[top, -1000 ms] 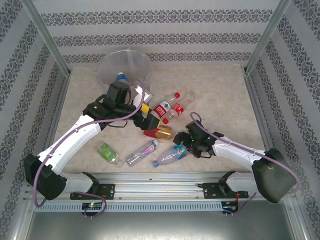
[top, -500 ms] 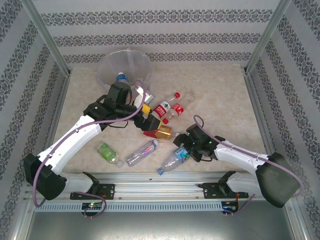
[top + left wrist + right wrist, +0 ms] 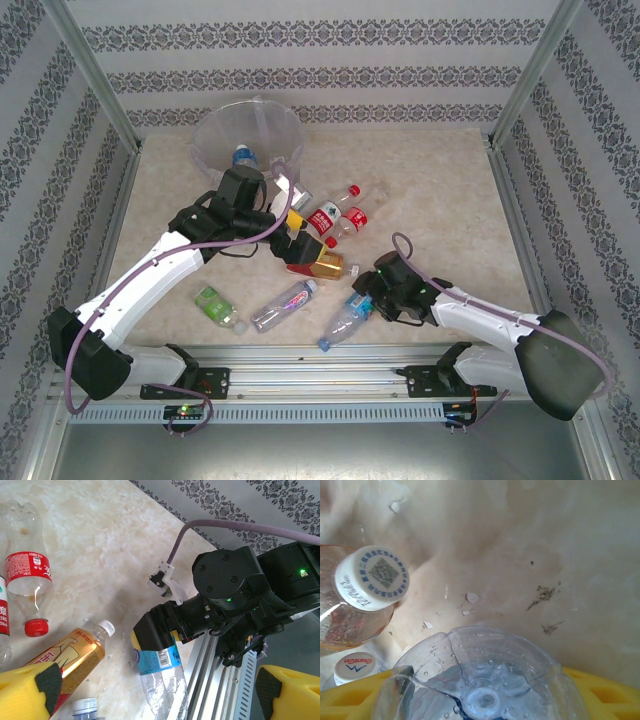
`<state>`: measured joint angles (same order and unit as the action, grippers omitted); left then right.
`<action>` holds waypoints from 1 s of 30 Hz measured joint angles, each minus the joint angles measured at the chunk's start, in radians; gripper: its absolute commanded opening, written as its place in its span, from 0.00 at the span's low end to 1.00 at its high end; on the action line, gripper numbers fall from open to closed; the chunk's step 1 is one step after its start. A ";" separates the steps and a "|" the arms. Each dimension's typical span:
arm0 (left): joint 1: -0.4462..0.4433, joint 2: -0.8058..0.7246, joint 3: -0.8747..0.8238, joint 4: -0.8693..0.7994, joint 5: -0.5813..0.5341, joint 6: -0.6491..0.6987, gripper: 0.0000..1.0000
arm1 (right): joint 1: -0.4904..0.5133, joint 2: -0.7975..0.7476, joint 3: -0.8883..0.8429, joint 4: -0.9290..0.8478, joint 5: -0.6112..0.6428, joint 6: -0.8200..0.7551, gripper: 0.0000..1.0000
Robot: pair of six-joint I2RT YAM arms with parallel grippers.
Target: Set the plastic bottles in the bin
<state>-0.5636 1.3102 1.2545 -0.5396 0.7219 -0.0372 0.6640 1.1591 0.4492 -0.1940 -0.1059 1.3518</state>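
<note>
Top external | right end effector [image 3: 364, 300] clamped on blue-labelled bottle [image 3: 341, 323] lying on bench [image 3: 430, 190] | left end effector [image 3: 296, 236] stood spread wide

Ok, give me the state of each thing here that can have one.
bin, upright, blue-capped bottle inside.
left tool, open, empty.
right tool, shut on the blue-label bottle.
blue-label bottle, lying down, gripped.
orange-label bottle, lying down, capped.
red-label bottles, both lying down, capped.
green-label bottle, lying down.
</note>
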 measured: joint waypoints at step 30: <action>-0.113 0.230 -0.077 0.354 -0.021 -0.222 1.00 | -0.185 -0.072 0.467 -0.053 -0.109 -0.656 0.67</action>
<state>-0.6762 1.5406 1.1778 -0.1852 0.7013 -0.2592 0.4793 1.0870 0.9165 -0.2470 -0.2150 0.6956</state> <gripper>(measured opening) 0.999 0.668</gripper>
